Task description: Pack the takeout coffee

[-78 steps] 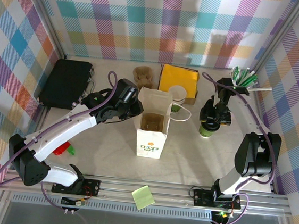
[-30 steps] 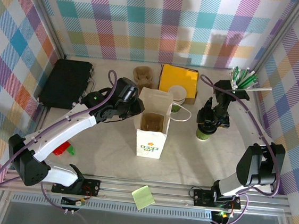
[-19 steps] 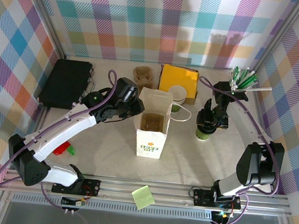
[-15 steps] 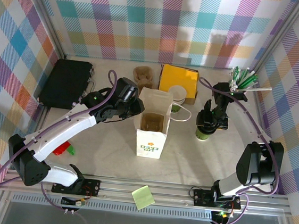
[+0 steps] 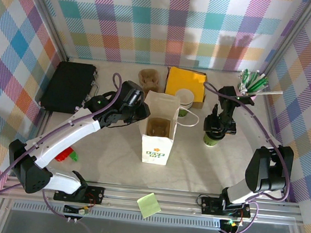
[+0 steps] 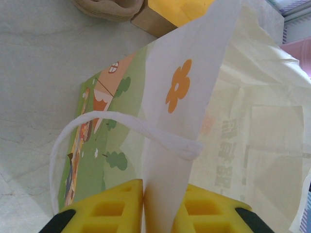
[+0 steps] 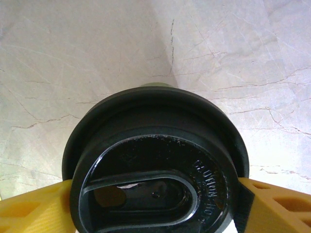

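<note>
Since the earliest overhead frame the right gripper (image 5: 217, 126) and the takeout coffee (image 5: 210, 138) have shifted slightly toward the paper bag (image 5: 158, 129); the left arm has not moved.

Overhead view, left to right:
- A black case (image 5: 68, 86) lies well left of the bag.
- The left gripper (image 5: 139, 110) meets the bag's left rim.
- The bag stands upright with its mouth open.
- The coffee sits near the bag's right side, apart from it, beneath the right gripper.

Left wrist view: this adds what the overhead cannot resolve. The left gripper (image 6: 144, 187) is part open at the bag (image 6: 184, 97), with its yellow fingers (image 6: 114, 199) on either side of one white paper panel. A handle loop (image 6: 97, 121) arcs beside them.

Right wrist view: the right gripper (image 7: 155, 204) is closing on the coffee (image 7: 155, 160), one yellow finger (image 7: 39, 206) on each side of its black lid (image 7: 155, 145). Whether the cup rests on the table or is lifted cannot be told.
</note>
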Robot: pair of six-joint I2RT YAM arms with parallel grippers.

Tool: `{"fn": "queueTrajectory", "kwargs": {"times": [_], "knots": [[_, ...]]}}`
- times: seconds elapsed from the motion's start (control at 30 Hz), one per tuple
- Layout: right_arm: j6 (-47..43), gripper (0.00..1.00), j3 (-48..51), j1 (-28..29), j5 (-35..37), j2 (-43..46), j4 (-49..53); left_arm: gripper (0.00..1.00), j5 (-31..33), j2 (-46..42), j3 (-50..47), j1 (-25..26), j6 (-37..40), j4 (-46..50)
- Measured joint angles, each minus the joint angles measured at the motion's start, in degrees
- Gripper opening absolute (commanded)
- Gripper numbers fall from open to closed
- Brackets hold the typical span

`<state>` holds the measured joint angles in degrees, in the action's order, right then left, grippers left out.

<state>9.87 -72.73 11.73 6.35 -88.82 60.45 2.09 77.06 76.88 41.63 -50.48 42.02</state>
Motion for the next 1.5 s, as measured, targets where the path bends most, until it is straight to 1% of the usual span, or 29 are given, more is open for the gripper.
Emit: {"fn": "queueTrajectory", "kwargs": {"times": [0.2, 0.47, 0.6, 0.63, 0.8, 0.83, 0.9, 1.03, 1.2, 1.37, 1.5], "knots": [[0.17, 0.73, 0.04, 0.74, 0.57, 0.0, -0.07, 0.19, -0.09, 0.0, -0.26, 0.0, 0.0, -0.02], [0.2, 0.72, -0.35, 1.11, 0.92, -0.02, 0.31, 0.19, -0.09, 0.0, -0.26, 0.0, 0.0, -0.02], [0.85, 0.71, -2.97, 2.21, 1.09, -0.61, 3.65, 0.21, -0.09, 0.0, -0.26, 0.0, 0.02, 0.0], [1.29, 0.71, -4.28, 2.56, 1.2, -0.61, 4.9, 0.24, -0.09, -0.04, -0.26, 0.0, 0.15, 0.0], [4.0, 0.7, -13.62, 4.68, 2.23, -0.35, 11.41, 0.46, -1.05, -0.48, 0.0, 0.0, 2.19, 0.07], [4.68, 0.7, -15.56, 5.27, 2.45, -0.13, 13.03, 0.5, -1.22, -0.57, 0.26, 0.0, 2.75, 0.15], [5.86, 0.7, -18.71, 6.36, 2.84, 0.44, 15.89, 0.54, -1.49, -0.96, 0.98, 0.0, 3.89, 0.46], [8.33, 0.69, -25.29, 9.14, 3.67, 1.97, 22.05, 0.56, -0.79, -2.69, 3.04, 0.0, 6.54, 1.81], [11.19, 0.69, -33.62, 13.27, 5.22, 3.45, 28.48, 0.57, 2.23, -6.43, 4.79, 0.0, 9.7, 3.5], [13.51, 0.67, -41.64, 17.31, 7.45, 3.54, 31.26, 0.57, 5.14, -11.21, 4.02, 0.0, 11.34, 4.39], [14.84, 0.66, -49.35, 20.04, 9.68, 2.51, 31.74, 0.56, 6.49, -14.95, 0.96, 0.0, 11.34, 4.39]]}}
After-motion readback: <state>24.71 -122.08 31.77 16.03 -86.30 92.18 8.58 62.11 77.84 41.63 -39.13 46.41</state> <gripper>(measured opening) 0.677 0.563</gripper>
